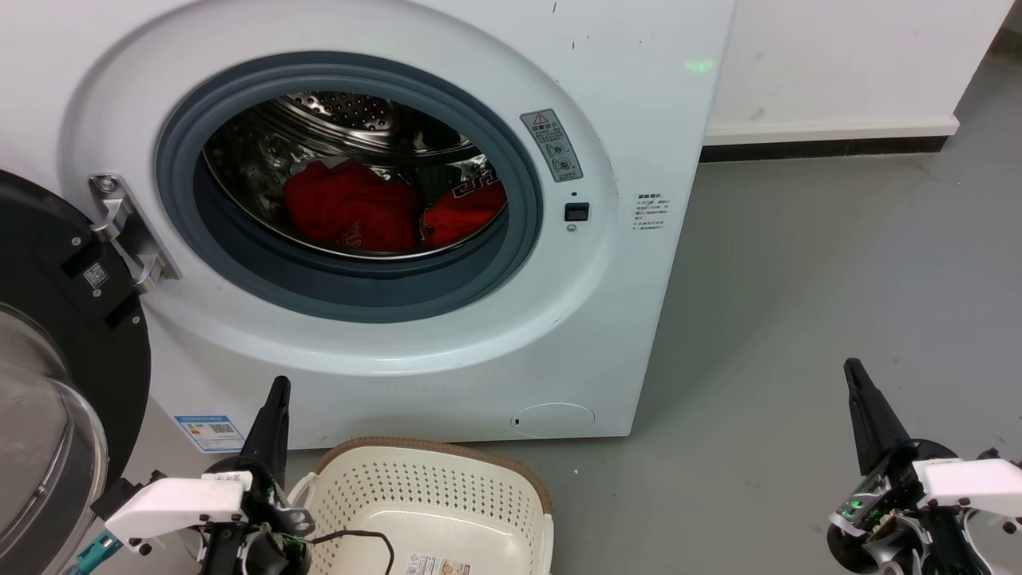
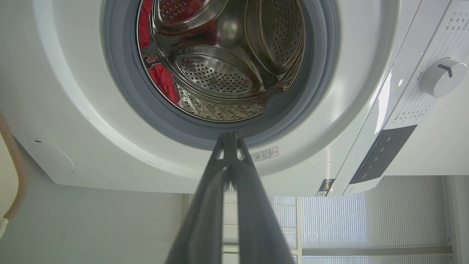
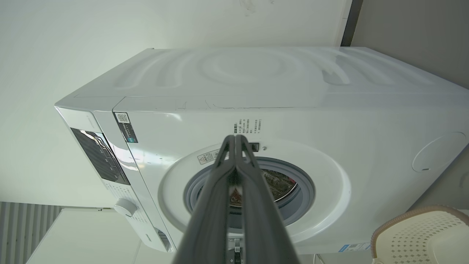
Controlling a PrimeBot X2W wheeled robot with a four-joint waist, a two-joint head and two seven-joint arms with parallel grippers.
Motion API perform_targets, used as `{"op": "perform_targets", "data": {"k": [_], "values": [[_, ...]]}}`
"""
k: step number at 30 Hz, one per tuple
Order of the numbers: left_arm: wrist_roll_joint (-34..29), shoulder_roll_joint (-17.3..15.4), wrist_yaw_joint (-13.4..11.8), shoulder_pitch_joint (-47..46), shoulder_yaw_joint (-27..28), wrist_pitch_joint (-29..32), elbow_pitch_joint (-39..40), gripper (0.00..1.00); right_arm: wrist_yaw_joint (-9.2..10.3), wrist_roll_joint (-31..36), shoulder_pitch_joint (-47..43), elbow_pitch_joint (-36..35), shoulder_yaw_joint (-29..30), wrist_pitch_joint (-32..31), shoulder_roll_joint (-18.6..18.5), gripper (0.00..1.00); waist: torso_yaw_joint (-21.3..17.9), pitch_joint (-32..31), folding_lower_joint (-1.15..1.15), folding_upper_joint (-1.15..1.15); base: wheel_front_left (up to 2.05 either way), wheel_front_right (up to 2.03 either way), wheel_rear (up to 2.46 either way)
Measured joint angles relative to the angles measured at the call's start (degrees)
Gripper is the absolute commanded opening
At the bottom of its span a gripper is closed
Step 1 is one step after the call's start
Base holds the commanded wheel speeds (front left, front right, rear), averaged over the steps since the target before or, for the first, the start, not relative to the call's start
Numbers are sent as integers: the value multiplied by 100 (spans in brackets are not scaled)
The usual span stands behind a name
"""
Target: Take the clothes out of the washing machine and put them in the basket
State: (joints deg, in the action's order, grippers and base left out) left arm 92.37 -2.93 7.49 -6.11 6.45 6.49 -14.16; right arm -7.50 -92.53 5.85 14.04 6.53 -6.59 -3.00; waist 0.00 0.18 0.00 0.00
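Clothes [image 1: 355, 209] sitting in the washer [image 1: 415, 363].
My left gripper [image 1: 278, 391] beside the basket [image 1: 479, 487], right gripper [image 1: 856, 375] well apart, both pinched closed.

washing machine [image 1: 639, 120]: white casing, smooth and glossy.
gasket [image 1: 359, 297]: grey, matt, rubbery look.
drum [image 1: 343, 112]: polished perforated metal, mirror-bright.
clothes [image 1: 351, 206]: red cloth, soft and crumpled.
door [image 1: 48, 319]: dark matt plastic ring around a clear glass bowl.
hinge [image 1: 128, 231]: bare silvery metal.
basket [image 1: 415, 489]: cream perforated plastic, faint sheen.
rim [image 1: 423, 444]: brown, woven-look texture.
floor [image 1: 798, 279]: grey, smooth, matt.
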Motion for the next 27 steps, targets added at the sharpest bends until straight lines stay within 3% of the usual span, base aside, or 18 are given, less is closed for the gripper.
{"op": "perform_targets", "data": {"k": [19, 20, 27], "values": [[0, 0, 0, 0, 0, 0, 0, 0, 0, -1, 0, 0, 0, 0, 0, 0, 0, 0, 0, 0, 0, 0, 0], [0, 0, 0, 0, 0, 0, 0, 100, 0, 0, 0, 0, 0, 0, 0, 100, 0, 0, 0, 0, 0, 0, 0], [-2, 21, -1, 268, -42, -24, -268, 100, 1, -2, -255, 258, -15, 26, 8, 100, -1, 3, 0, 0, 0, 0, 0]]}}
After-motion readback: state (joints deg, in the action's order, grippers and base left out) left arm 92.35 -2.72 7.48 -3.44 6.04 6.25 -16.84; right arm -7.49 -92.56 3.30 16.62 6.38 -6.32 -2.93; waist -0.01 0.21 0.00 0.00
